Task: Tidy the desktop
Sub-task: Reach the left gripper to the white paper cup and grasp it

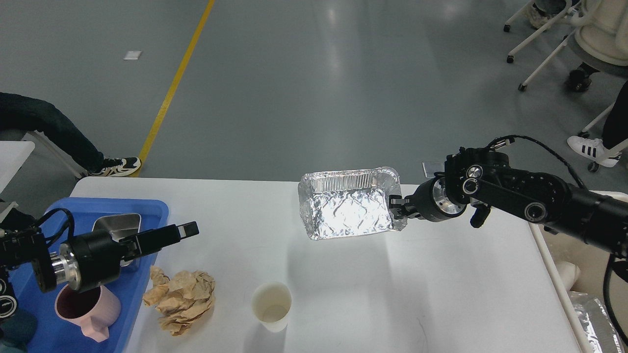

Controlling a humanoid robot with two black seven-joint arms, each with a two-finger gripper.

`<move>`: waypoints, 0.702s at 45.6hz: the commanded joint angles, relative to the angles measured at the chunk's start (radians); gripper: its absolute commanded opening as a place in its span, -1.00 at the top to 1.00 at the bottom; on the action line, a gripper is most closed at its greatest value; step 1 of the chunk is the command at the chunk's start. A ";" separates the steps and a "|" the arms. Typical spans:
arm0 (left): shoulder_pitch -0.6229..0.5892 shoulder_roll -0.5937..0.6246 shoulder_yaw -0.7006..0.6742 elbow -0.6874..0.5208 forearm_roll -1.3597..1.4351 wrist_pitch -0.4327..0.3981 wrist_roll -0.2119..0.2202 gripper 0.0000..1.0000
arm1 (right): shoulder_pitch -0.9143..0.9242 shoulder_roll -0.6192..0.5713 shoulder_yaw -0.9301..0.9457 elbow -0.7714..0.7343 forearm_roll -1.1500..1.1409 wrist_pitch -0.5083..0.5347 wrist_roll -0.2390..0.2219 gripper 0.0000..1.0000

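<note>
Right gripper [396, 205] pinches the rim of a tilted foil tray [349, 207], lifted above the far middle of the desktop [441, 284]. Left gripper [184, 229] hangs over the blue tray [147, 208] at the desktop's left edge, empty; its opening cannot be told.

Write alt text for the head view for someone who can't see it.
The right gripper holds a foil tray by its rim above the white desktop. Crumpled brown paper and a paper cup remain; the left gripper hovers over a blue tray.
</note>
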 commanded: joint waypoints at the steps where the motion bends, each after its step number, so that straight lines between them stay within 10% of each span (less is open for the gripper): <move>1: -0.098 -0.039 0.141 0.019 0.050 -0.011 0.004 -0.95 | 0.001 0.003 0.000 0.000 0.000 -0.001 0.000 1.00; 32: -0.159 -0.347 0.313 0.232 0.306 0.001 0.001 -0.91 | -0.009 -0.001 -0.002 0.003 0.000 -0.021 0.000 1.00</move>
